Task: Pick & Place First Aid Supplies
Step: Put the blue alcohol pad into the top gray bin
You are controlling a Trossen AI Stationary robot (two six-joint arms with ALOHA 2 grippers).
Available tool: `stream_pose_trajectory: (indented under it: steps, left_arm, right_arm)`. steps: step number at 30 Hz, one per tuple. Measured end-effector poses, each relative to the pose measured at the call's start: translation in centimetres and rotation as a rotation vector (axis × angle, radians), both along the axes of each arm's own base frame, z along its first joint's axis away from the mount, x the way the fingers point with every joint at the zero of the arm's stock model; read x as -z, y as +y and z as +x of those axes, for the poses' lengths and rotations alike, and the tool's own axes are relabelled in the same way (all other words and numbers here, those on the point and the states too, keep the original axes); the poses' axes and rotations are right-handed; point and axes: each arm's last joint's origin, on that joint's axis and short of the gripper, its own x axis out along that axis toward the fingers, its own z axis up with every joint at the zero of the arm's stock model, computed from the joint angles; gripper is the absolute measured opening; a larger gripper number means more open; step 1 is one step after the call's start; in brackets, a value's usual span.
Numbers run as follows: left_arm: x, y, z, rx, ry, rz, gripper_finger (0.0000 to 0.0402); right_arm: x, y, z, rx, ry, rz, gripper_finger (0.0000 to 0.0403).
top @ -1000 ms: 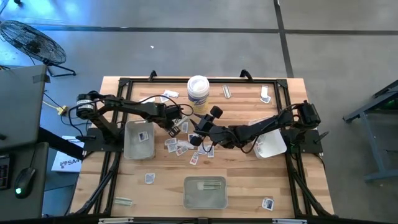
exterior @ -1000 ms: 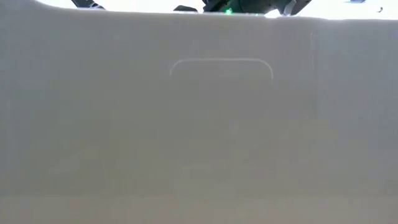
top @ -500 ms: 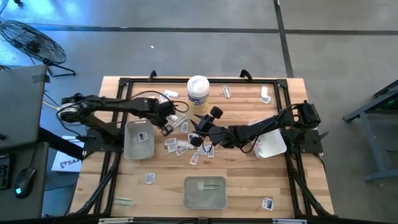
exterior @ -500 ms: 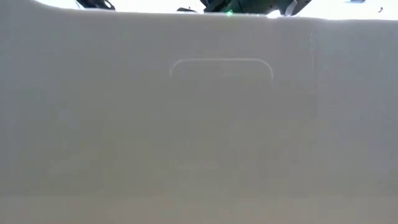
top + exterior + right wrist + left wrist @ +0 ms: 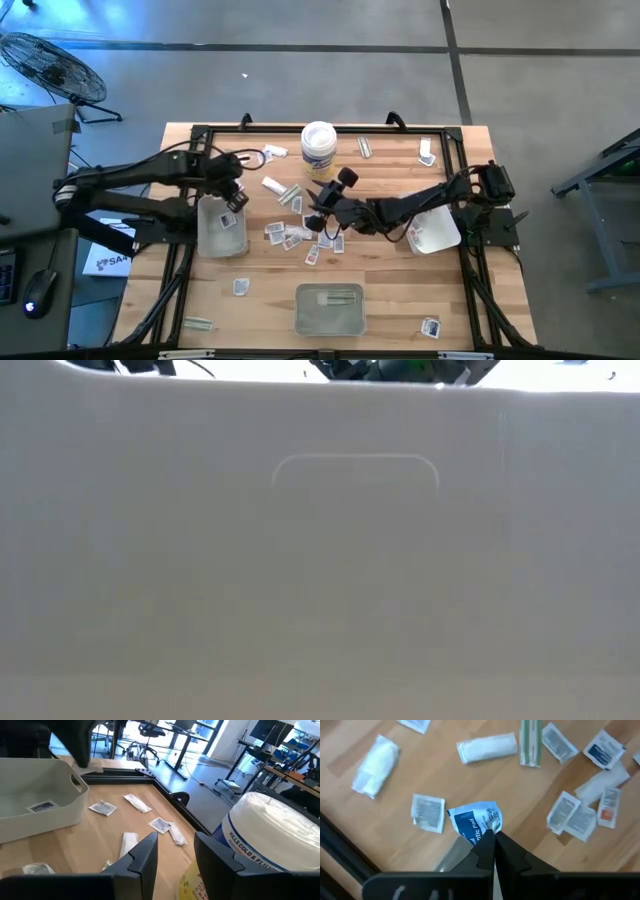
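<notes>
The left gripper (image 5: 492, 837) is pressed together on a white packet with blue print (image 5: 475, 822), pinching it by one edge so the packet hangs clear of the table (image 5: 400, 300). In the high view this gripper (image 5: 233, 200) hovers at the far edge of the left tray (image 5: 222, 238), which holds one packet (image 5: 229, 219). Judged from this position, the step in hand is the carry to that tray, with release to follow once the packet is over the tray floor.

The right gripper (image 5: 175, 851) is spread and holds nothing. It sits near the table centre (image 5: 318, 215), just beside the white tub (image 5: 318, 146), above the main cluster of loose packets (image 5: 290, 236). This places it ready for the next pick.

Other packets lie scattered well apart: some at the far edge (image 5: 427, 151), some at the near edge (image 5: 430, 326). A second tray (image 5: 330, 309) sits at the near centre.

The low view is blocked by a pale surface.
</notes>
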Motion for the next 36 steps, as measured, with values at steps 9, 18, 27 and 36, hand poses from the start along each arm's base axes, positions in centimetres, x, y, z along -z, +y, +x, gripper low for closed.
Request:
stream_pose_trajectory:
  steps: [9, 18, 27, 36]
  left_arm:
    - [5.1, -0.9, -1.7, -0.046, 0.133, -0.208, 0.0001]
    - [9.0, -1.2, -1.9, -0.069, 0.103, -0.309, 0.0001]
    - [9.4, -0.9, -1.6, -0.068, 0.075, -0.225, 0.0040]
    - [8.8, -0.7, -1.0, -0.028, 0.023, -0.184, 0.0119]
  right_arm:
    - [0.2, 0.0, 0.0, -0.015, 0.009, 0.015, 0.0122]
    - [0.2, -0.1, 0.0, -0.011, 0.001, 0.023, 0.0122]
    - [0.2, -0.1, 0.0, -0.012, -0.004, 0.030, 0.0122]
    - [0.2, 0.1, 0.0, -0.026, 0.002, 0.026, 0.0122]
